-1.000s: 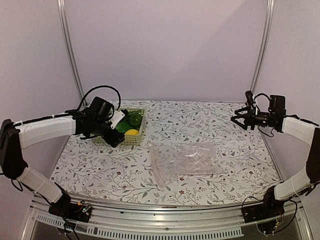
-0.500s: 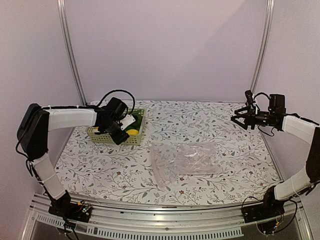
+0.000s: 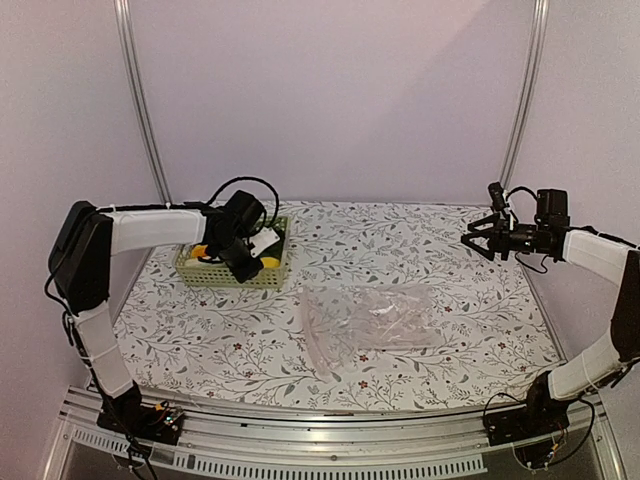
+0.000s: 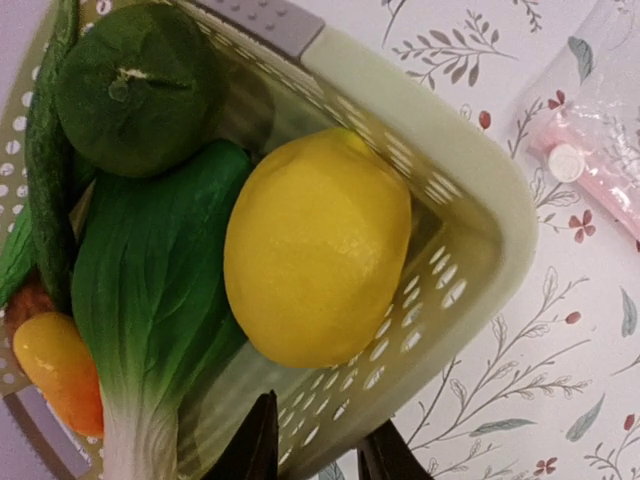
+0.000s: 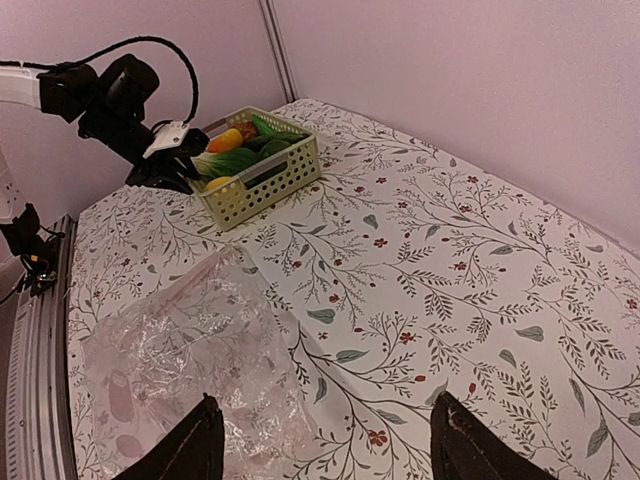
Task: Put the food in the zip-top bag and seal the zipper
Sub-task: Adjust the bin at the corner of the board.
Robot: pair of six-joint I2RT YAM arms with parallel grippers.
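The food lies in a pale green slatted basket [image 3: 222,275] at the table's back left. The left wrist view shows a yellow lemon [image 4: 315,245], a green lime [image 4: 135,85], a bok choy [image 4: 150,300], a cucumber [image 4: 48,150] and an orange-yellow piece [image 4: 55,370]. My left gripper [image 4: 322,450] straddles the basket's wall [image 4: 470,230], one finger inside and one outside, closed in on it. The clear zip-top bag [image 3: 370,320] lies flat mid-table, its pinkish zipper [image 4: 600,180] towards the basket. My right gripper [image 3: 478,240] hangs open at the far right, above the table, holding nothing.
Metal frame posts [image 3: 140,110] rise at both back corners in front of the lilac backdrop. The flowered tablecloth [image 3: 400,240] lies between the basket and my right arm. A black cable [image 3: 240,185] loops over my left wrist.
My left arm has swung right along the basket to its near right corner and its jaws have closed in on the wall. The right arm has barely moved.
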